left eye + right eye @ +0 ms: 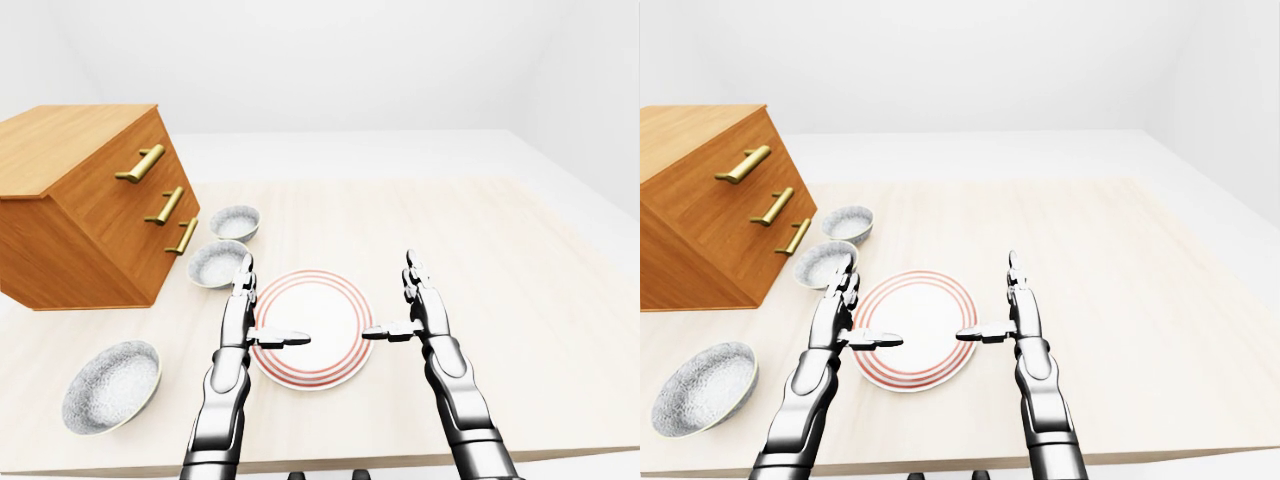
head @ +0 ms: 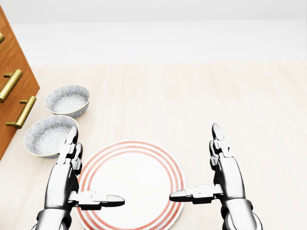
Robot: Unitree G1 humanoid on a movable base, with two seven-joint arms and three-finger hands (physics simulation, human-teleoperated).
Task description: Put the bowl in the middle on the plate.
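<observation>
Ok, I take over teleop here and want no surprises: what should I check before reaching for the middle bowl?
1. Middle bowl in view, upright: ok.
2. Left hand open, nothing held: ok.
3. Right hand open, nothing held: ok.
4. Plate bare, ready to receive: ok.
5. Left hand beside the middle bowl, contact: cannot tell.
6. Drawer chest close beside the bowls, room for the fingers: cannot tell.

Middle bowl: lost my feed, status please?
Both hands, left hand and right hand, open, empty. Middle bowl on table, untouched, beside left fingers. Plate bare. Nothing blocking.
</observation>
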